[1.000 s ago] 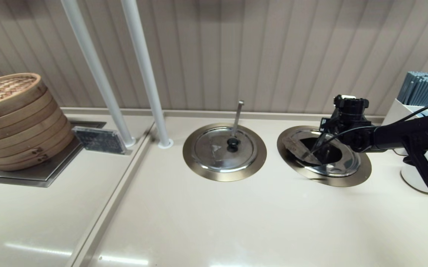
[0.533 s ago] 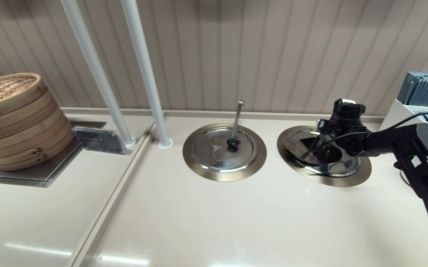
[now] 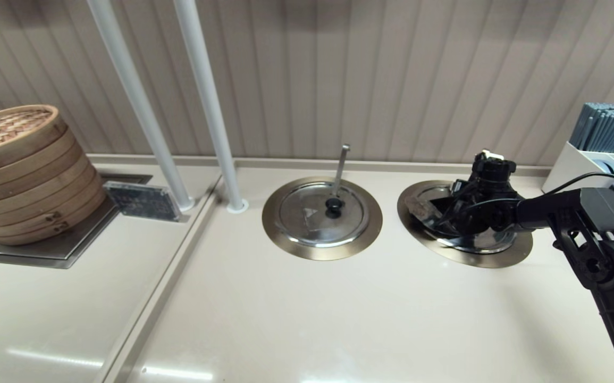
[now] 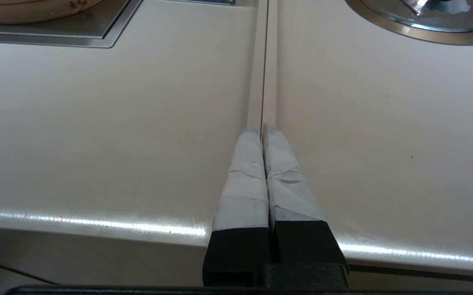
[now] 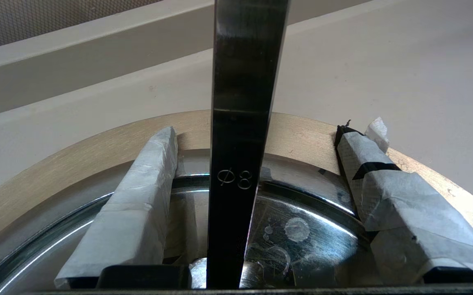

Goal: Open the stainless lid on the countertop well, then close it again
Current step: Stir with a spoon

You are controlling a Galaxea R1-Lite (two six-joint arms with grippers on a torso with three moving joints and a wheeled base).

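Observation:
The countertop well [image 3: 498,258], bronze-rimmed, lies at the right of the head view. Its stainless lid [image 3: 477,242] has the wedge panel [image 3: 418,205] folded back to the left, leaving a dark gap [image 3: 439,205]. My right gripper [image 3: 461,218] hangs low over the lid and hides its knob. In the right wrist view that gripper [image 5: 256,131] is open, taped fingers [image 5: 138,196] wide apart just above the polished lid [image 5: 310,229] and rim [image 5: 97,155]. A flat dark steel handle [image 5: 240,123] stamped "Ø8" stands between them, touching neither. My left gripper [image 4: 263,129] is shut, parked over the counter's front edge.
The twin well's lid [image 3: 321,215] with a small triangle sits to the left, a ladle handle [image 3: 341,162] rising from it. Two white poles [image 3: 208,106], a label card [image 3: 142,201] and stacked bamboo steamers [image 3: 19,170] stand farther left. A chopstick holder [image 3: 610,127] is at the far right.
The right arm has swung in and dropped, bringing its gripper from above the well's far right side down low over the lid. The folded panel has not moved.

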